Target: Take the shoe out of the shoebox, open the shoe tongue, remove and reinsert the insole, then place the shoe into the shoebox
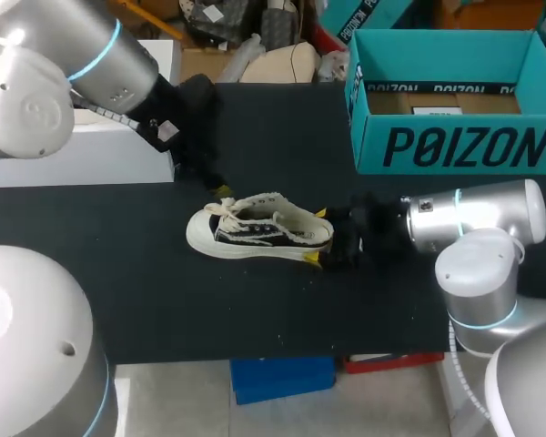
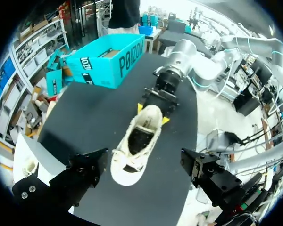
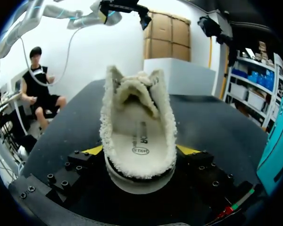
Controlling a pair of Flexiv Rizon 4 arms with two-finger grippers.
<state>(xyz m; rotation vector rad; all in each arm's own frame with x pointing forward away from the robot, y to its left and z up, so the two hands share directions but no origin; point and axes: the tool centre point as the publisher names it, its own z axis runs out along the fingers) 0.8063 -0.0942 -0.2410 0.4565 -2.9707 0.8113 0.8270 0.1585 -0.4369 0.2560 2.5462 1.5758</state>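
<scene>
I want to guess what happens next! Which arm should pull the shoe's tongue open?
Probably left. The left end effector hangs open over the front of the shoe; the right end effector is busy, shut on its heel.

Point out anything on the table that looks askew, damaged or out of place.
Nothing stands out. The shoe sits upright on its sole, heel clamped by the right gripper, insole lying flat inside; the shoebox stands open and upright.
</scene>
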